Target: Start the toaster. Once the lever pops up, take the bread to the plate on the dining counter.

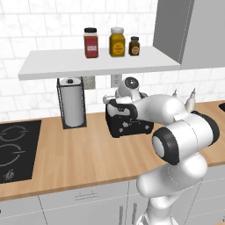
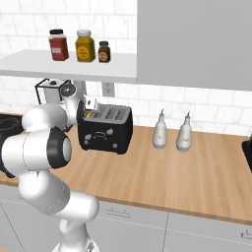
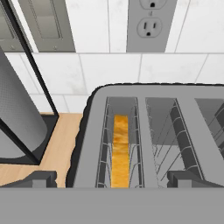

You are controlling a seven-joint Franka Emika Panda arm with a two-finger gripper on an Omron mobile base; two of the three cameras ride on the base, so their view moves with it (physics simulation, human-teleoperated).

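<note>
The gripper (image 3: 109, 180) hangs with its two dark fingertips (image 3: 37, 178) spread wide apart and holding nothing, one to each side of the slot below it. Directly beneath and just ahead of the hand lies the toaster (image 3: 144, 131), seen from above, its slots running away from the hand toward the wall. The bread (image 3: 120, 151) stands on edge in the slot on the hand's left, its golden crust a narrow strip whose long axis points straight away from the hand. In the right base view the hand sits over the toaster's left end. To the hand's left stands a paper towel roll (image 3: 17, 118) in a black wire holder; beyond the toaster a wall outlet (image 3: 150, 24) sits in white tile.
</note>
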